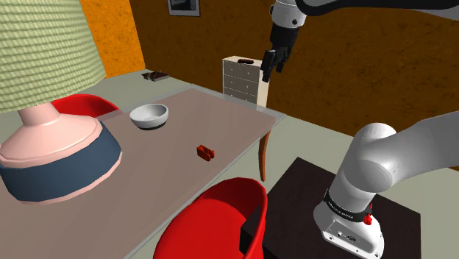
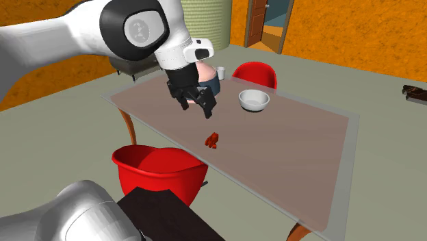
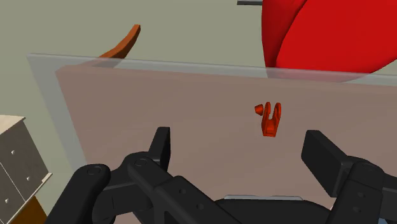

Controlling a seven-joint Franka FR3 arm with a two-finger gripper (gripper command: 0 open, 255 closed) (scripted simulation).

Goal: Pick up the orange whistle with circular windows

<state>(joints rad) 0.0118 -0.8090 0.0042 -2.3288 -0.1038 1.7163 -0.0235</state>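
A small orange-red whistle (image 1: 206,152) lies on the pinkish glass-edged table (image 1: 176,118), near the edge by the red chair. In the second exterior view the whistle (image 2: 212,141) sits below and slightly to the right of my black gripper (image 2: 196,103), which hangs well above the tabletop. In the shoulder view the gripper (image 1: 271,65) is high up, far above and to the right of the whistle. Seen from the wrist, the whistle (image 3: 271,118) lies ahead, between the lines of the two fingers (image 3: 323,153), which stand wide apart and hold nothing.
A white bowl (image 1: 149,115) sits on the table's far part and a large lamp (image 1: 51,140) with a pink-and-blue base stands at the shoulder view's left. A red chair (image 1: 221,221) stands by the near edge, another (image 2: 255,72) beyond. A drawer cabinet (image 1: 243,79) stands past the table.
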